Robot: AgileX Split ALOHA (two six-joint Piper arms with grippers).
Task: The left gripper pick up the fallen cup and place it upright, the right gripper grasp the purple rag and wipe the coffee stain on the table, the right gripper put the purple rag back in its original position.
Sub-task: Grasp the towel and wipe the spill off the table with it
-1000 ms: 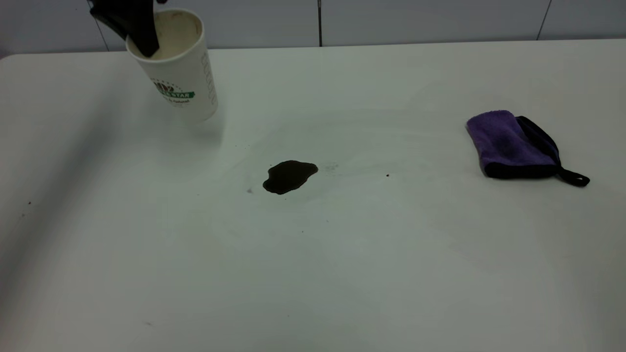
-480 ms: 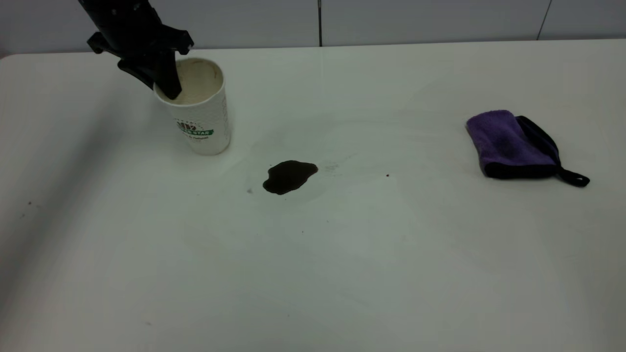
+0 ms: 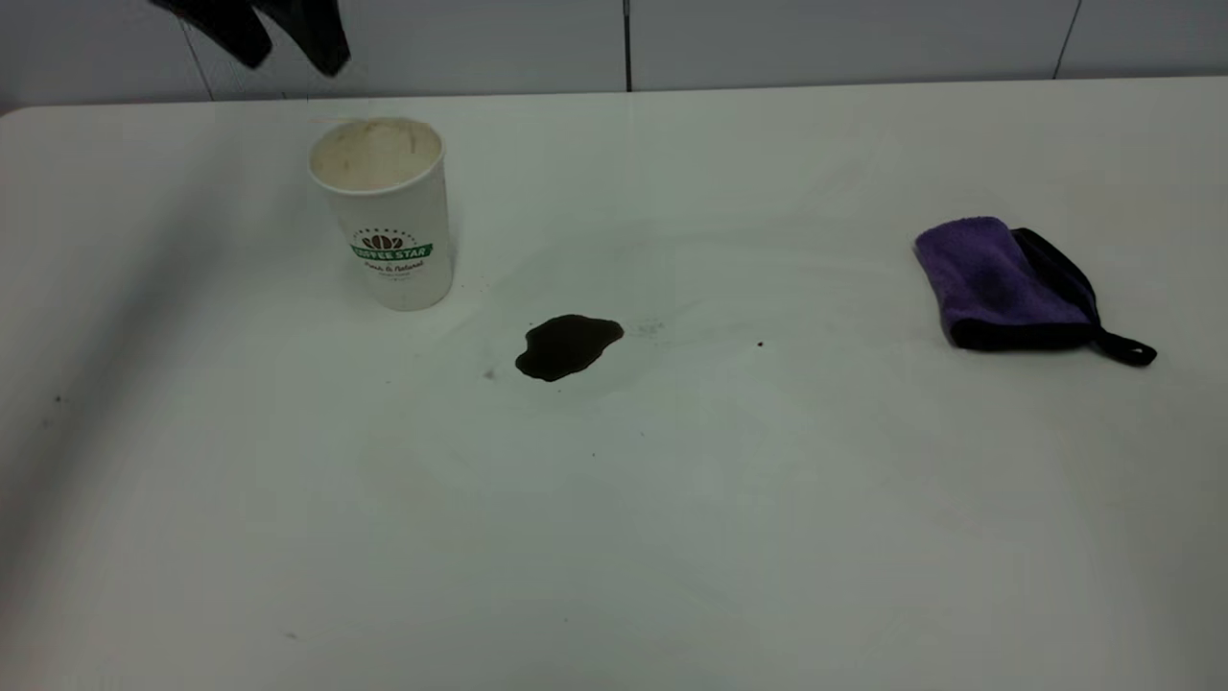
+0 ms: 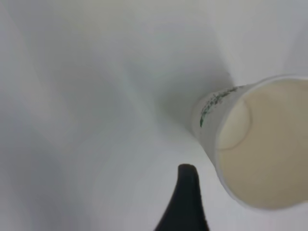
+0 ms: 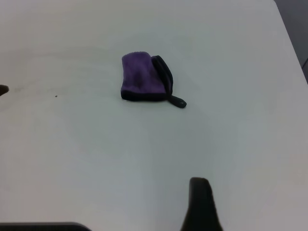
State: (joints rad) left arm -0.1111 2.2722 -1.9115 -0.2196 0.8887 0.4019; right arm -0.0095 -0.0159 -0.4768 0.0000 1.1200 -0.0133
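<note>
From the exterior view, your left hand (image 3: pixel 288 43) has let go of the cup (image 3: pixel 384 216) and risen clear since half a second ago; its fingers now hang apart above the worktop (image 3: pixel 614 528) near the far left corner. The cup stands upright on its own toward that corner, logo facing the camera, so I judge the first step done and the wiping next. The coffee stain (image 3: pixel 568 345) sits just beside the cup, toward the middle, untouched. The purple rag (image 3: pixel 1007 283) lies well apart from it near the right edge, where it lay a second ago.

In the left wrist view you see the cup (image 4: pixel 255 154) from above, its cream inside open, with one black finger (image 4: pixel 185 202) beside it and not touching.

In the right wrist view the rag (image 5: pixel 144 79) lies ahead, well apart from your right hand (image 5: pixel 199 204). Only one fingertip shows plainly, but that hand is open.

Count: one cup, one stain, one rag, two hands.
</note>
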